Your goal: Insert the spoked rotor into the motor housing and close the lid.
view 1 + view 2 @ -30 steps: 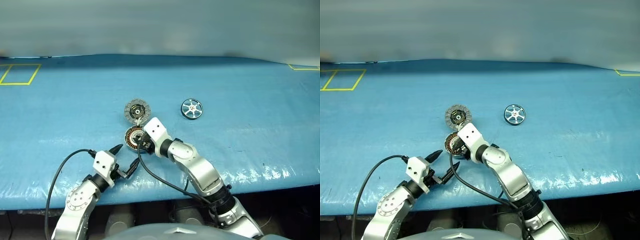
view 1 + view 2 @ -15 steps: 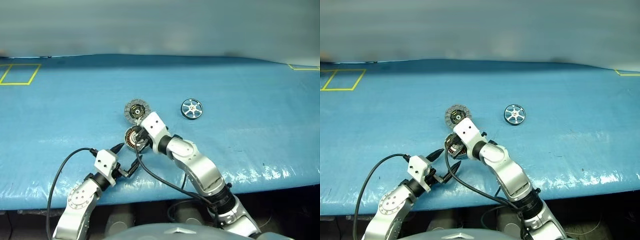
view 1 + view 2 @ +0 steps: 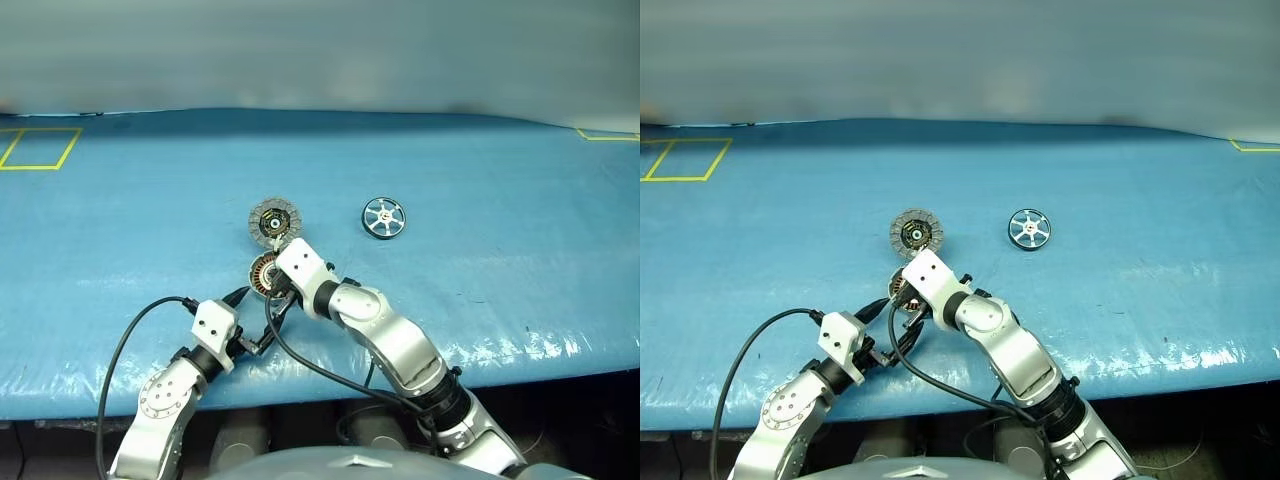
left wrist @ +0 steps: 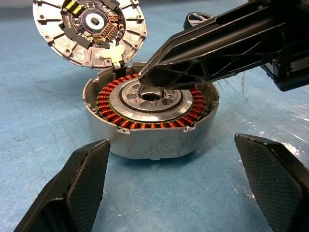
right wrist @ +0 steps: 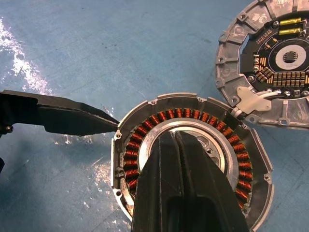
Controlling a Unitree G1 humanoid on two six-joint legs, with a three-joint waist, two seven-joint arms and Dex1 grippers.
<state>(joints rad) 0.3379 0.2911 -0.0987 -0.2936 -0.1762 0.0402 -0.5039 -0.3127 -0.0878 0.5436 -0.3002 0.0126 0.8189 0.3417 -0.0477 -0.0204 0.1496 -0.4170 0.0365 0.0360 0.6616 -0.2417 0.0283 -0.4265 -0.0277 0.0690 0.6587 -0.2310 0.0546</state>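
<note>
From the head camera, the motor housing (image 3: 264, 273) sits toward the near edge of the blue worktop (image 3: 500, 200), its open lid (image 3: 274, 222) tilted up just beyond it and joined at the rim. The spoked rotor (image 3: 384, 217) lies apart, further toward the right edge. In the left wrist view, the left gripper (image 4: 174, 183) stands wide apart, holding nothing, just short of the housing. In the right wrist view, the right gripper (image 5: 175, 137) is pressed closed, empty, its tips over the housing's silver hub.
</note>
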